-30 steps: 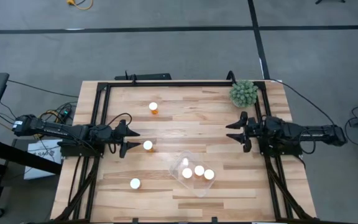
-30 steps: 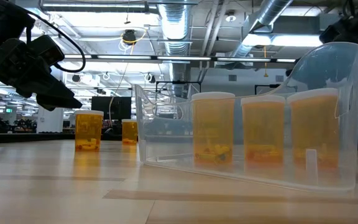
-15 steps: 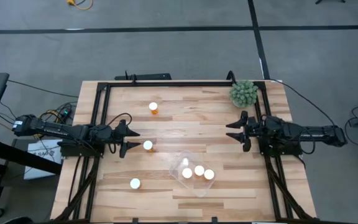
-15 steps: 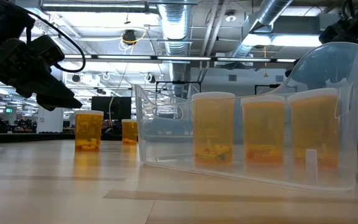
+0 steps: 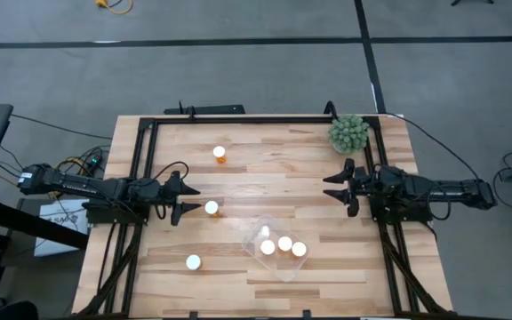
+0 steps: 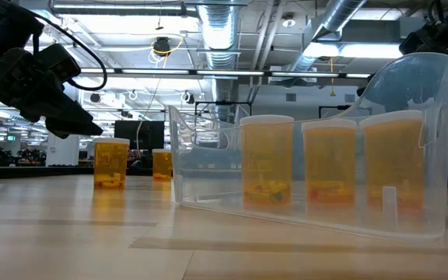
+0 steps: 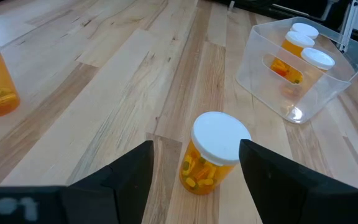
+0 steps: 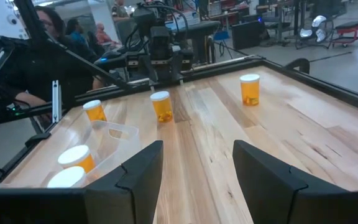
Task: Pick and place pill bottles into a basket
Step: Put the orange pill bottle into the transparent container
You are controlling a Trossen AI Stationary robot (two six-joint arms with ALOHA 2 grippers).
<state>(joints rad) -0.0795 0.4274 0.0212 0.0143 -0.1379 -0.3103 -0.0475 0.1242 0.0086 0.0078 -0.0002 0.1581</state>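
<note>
Three small translucent orange pill bottles with round white caps [image 5: 284,245] stand upright inside the clear rectangular plastic basket with rounded corners [image 5: 258,234], which sits lower centre-right of the light wooden worktop [image 5: 265,173] in the high view. The low view shows the three side by side against the basket's near wall.

Three more capped orange bottles stand upright on the bare wood, outside the basket. One bottle [image 5: 212,208] is centre-left of the high view, just in front of the left claw [image 5: 188,201]. A second bottle [image 5: 220,154] stands in the upper left part of the worktop, well apart from both arms. A third bottle [image 5: 193,262] stands at the lower left, near the front edge.

The left claw's two dark fingers are spread apart, holding nothing; in the left wrist view the nearest bottle stands between and just beyond the fingertips, untouched.

The right claw [image 5: 338,188] is at the right side of the worktop, well apart from the basket, its fingers likewise apart and empty.

A green spiky plant ball [image 5: 348,132] sits at the upper right corner, by the black metal frame [image 5: 142,160] bordering the worktop.
</note>
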